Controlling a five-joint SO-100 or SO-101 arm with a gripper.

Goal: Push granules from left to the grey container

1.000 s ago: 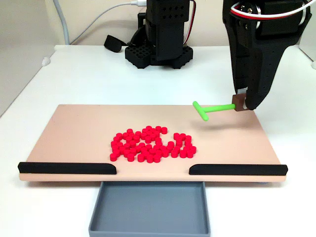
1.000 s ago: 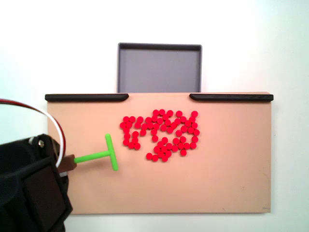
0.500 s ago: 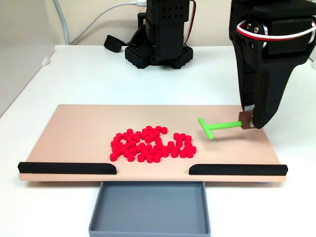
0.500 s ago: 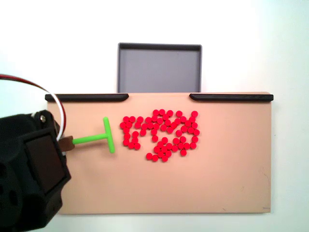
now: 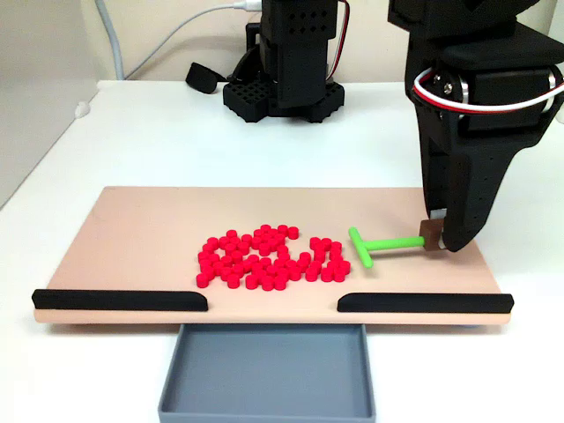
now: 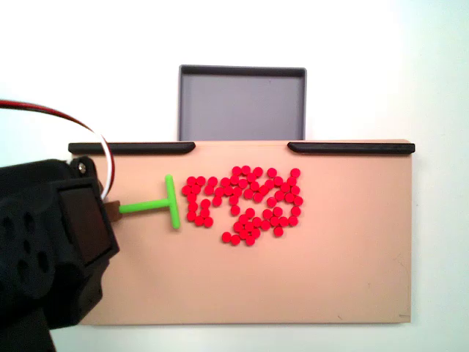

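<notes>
the granules [image 5: 269,258] at the centre look like smooth, bright red plastic with a slight sheen. they lie on a beige board [image 5: 141,229] with a flat, matt, even surface. the black strips [image 5: 120,300] along its lower edge look like matt plastic. the grey container [image 5: 269,374] at the bottom centre is smooth slate-grey plastic, softly matt. the green t-shaped stick [image 5: 379,243] at right looks like glossy plastic. the gripper [image 5: 436,238] is black plastic with a fine, grainy finish. the white table [image 5: 176,141] looks smooth.
</notes>
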